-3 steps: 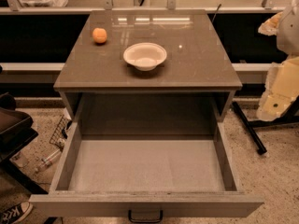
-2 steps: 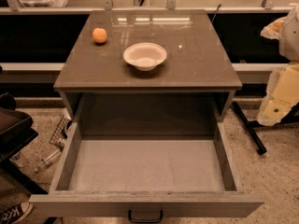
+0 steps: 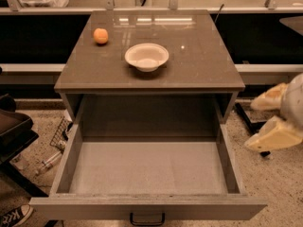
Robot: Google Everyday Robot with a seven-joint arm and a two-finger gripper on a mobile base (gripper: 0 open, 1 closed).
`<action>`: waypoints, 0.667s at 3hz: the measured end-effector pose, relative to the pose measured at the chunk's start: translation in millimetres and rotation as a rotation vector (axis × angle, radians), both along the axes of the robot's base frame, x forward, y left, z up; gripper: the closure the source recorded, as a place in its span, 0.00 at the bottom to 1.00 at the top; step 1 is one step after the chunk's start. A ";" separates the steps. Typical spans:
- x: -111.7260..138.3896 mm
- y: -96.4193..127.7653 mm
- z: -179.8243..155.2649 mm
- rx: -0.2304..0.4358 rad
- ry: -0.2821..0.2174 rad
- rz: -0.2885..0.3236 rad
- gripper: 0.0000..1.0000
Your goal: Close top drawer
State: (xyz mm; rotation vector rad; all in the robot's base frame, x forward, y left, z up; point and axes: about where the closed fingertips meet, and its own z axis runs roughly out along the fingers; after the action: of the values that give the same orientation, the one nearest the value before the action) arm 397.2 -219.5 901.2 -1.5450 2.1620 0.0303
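Standing fully drawn out at 6 o'clock: top drawer [image 3: 147, 167], pale floor bare, front panel along the lower edge, dark handle [image 3: 147, 218] at its centre. Its long axis runs 9 to 3; its travel runs toward 12. Tool [image 3: 255, 126]: single arm's, at 3 o'clock, apart from the drawer's right wall, pale fingers [image 3: 273, 136] spread wide, holding nothing. Panel centre lies at roughly 8 o'clock from the tool. Bench [image 3: 203, 56] top: white bowl [image 3: 147, 56], orange fruit [image 3: 100, 35].
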 end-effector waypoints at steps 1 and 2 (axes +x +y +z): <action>-45.1 -10.1 -73.3 0.123 0.021 -0.055 0.72; -89.2 -15.8 -114.0 0.180 0.040 -0.086 0.99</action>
State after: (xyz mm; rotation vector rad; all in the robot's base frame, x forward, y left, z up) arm 308.0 -235.3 787.3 -1.3601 2.1893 0.2234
